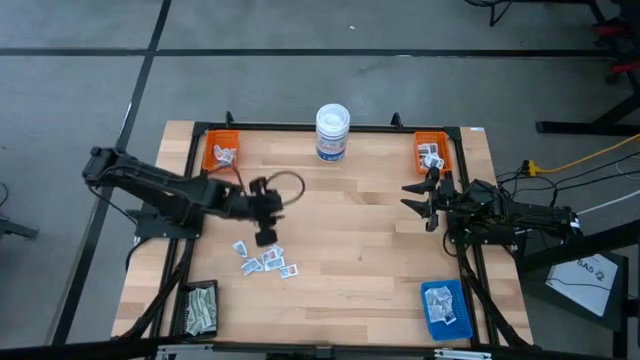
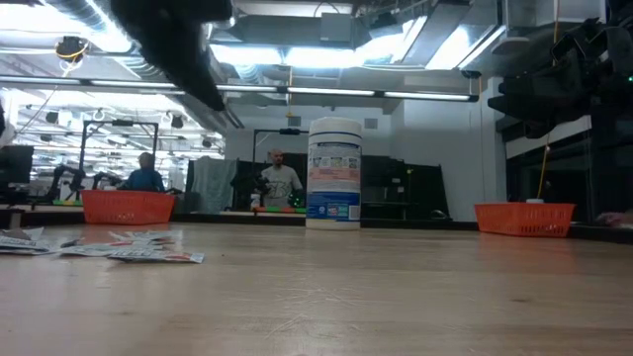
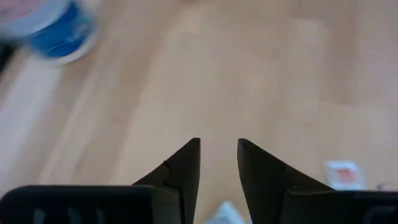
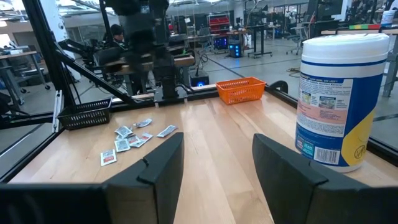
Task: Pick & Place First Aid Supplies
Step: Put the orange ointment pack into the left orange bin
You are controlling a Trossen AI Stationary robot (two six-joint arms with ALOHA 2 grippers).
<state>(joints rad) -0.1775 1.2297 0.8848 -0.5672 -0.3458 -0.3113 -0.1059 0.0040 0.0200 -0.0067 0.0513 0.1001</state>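
Ideally the left gripper (image 1: 266, 236), part open and holding nothing, drops squarely onto one packet (image 1: 251, 265) lower left of centre

No legible text; only unreadable print on the white tub's (image 4: 341, 99) label.

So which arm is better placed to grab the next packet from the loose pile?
Probably the left. Its gripper hangs right at the pile of packets, fingers apart. The right gripper waits open across the table, near the far orange tray.
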